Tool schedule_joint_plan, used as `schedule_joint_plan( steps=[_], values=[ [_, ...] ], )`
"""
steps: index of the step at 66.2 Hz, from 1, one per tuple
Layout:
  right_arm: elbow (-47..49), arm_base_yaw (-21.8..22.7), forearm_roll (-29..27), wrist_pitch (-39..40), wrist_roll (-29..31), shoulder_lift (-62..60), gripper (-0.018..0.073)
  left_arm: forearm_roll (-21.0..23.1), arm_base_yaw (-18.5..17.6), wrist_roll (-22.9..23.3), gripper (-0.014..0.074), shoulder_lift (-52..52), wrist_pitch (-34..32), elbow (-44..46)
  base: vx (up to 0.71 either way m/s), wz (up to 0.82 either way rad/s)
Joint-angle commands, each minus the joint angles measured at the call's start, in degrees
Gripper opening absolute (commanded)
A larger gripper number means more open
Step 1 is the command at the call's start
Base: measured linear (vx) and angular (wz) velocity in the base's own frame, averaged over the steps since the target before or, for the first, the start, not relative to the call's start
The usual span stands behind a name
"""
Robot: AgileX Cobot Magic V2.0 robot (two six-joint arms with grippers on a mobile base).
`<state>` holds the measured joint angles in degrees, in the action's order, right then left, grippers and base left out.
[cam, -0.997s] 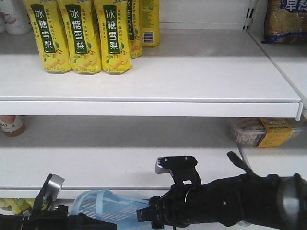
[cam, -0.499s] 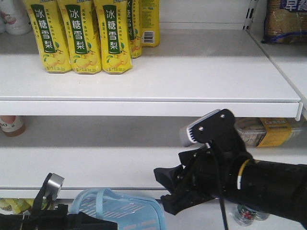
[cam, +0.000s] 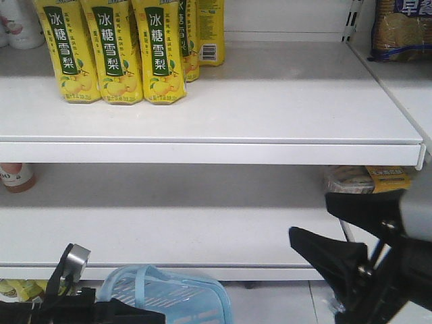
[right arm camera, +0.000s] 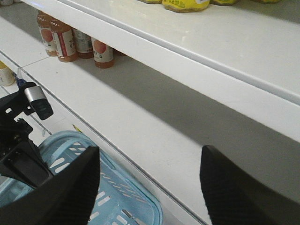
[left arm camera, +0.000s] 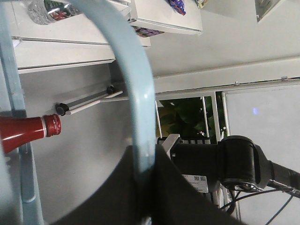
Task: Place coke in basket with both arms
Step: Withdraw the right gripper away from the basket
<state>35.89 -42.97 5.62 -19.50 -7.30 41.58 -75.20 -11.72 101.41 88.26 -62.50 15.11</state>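
The light blue basket hangs low in front of the bottom shelf; its slotted floor shows in the right wrist view. My left gripper is shut on the basket's hoop handle. A red container with a red cap, the coke, shows at the left edge of the left wrist view, beside the basket's rim bar; whether it lies inside I cannot tell. My right gripper hovers to the right of and above the basket, open and empty, its black fingers wide apart.
Yellow pear-drink bottles stand on the upper shelf, whose white edge juts forward. Orange-labelled bottles stand at the left of the middle shelf. A wrapped snack pack lies at its right. The left arm's silver knob sticks up.
My right gripper has risen from the basket and pulled away to the right, open. The left arm and basket have held still.
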Motion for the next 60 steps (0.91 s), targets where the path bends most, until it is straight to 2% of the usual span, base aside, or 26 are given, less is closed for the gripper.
schedule_joint_plan(
  steps=[1,8,30,47,60],
  values=[
    [-1.7,0.1,4.6,3.4,-4.3,-4.6,0.0455,3.6,-0.2,-0.2,-0.0006,-1.8,-16.4,1.1,0.0,0.0],
    [-5.1,0.1,6.3,3.4,-6.8,-9.6,0.0455,3.6,-0.2,-0.2,-0.0006,-1.8,-16.4,1.1,0.0,0.0],
    [-14.4,0.1,8.3,3.6,-6.9,-22.8,0.0455,3.6,-0.2,-0.2,-0.0006,-1.8,-16.4,1.1,0.0,0.0],
    [-21.5,0.1,10.3,3.8,-6.9,-23.6,0.0455,3.6,-0.2,-0.2,-0.0006,-1.8,-16.4,1.1,0.0,0.0],
    [-23.1,0.1,10.2,9.3,-6.9,-23.6,0.0455,3.6,-0.2,-0.2,-0.0006,-1.8,-16.4,1.1,0.0,0.0]
  ],
)
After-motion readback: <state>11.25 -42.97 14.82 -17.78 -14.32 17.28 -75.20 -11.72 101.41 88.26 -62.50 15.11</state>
